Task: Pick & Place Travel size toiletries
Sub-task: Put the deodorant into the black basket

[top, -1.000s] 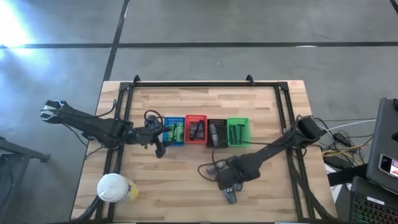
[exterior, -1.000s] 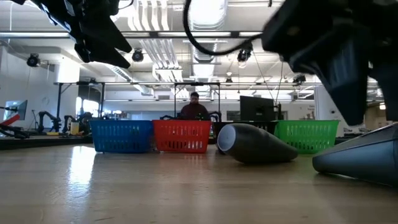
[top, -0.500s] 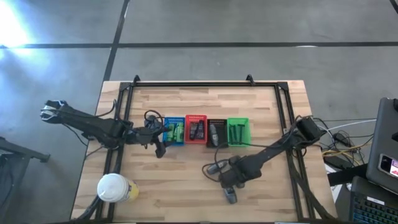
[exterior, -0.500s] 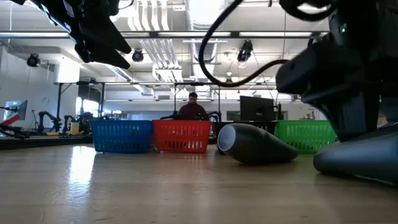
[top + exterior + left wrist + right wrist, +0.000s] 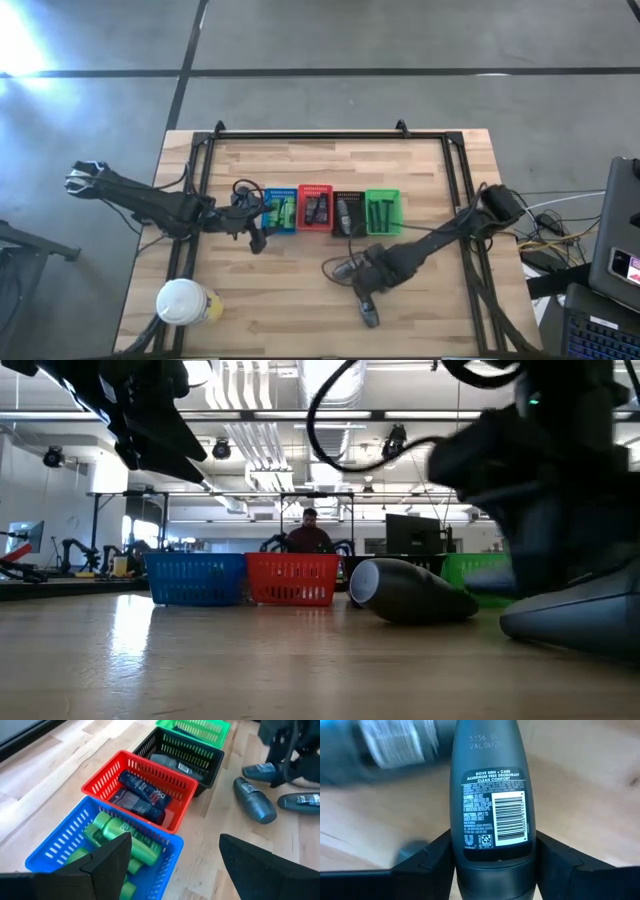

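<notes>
Grey tube [image 5: 492, 815]: dark grey oval deodorant stick, back label with white print and barcode, date code stamped near the top. It is seen dead centre between the right gripper's [image 5: 366, 291] fingers [image 5: 427, 862] in the right wrist view, a finger tight on each side; jaws are narrowed onto it, so it is taken as gripped. It sits at the table's [image 5: 300, 320] front-centre, near the camera side.

Two more grey tubes are seen lying loose on the wood: one just in front of the right gripper [image 5: 370, 316], one just behind it toward the baskets [image 5: 345, 267]. In the low view one lies on its side, round end toward the camera [image 5: 405, 591].

Further back, four baskets stand in a row: blue [image 5: 60, 845] with green packets [image 5: 117, 837], red [image 5: 137, 770] with dark packets [image 5: 140, 797], black [image 5: 177, 750] with a grey tube, green [image 5: 200, 727].

Left gripper [image 5: 255, 235] is held just beside the blue basket, jaws wide, nothing between them.

A person [image 5: 310, 535] is seen in the room behind.
</notes>
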Action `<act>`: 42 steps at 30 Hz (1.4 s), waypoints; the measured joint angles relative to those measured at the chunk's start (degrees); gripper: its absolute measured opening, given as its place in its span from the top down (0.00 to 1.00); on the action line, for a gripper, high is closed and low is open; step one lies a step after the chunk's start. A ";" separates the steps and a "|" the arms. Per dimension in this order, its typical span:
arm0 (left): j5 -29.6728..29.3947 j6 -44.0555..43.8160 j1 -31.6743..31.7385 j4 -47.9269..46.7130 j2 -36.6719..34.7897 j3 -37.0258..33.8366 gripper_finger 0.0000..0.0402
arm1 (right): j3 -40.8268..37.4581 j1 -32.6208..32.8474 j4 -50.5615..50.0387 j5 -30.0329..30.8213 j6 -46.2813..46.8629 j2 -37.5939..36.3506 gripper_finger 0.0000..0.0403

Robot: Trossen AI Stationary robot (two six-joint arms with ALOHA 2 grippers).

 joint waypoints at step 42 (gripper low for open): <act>-1.92 -3.37 0.01 2.37 -0.02 -0.21 0.24 | -0.28 -19.34 0.50 0.09 -29.03 -12.98 0.22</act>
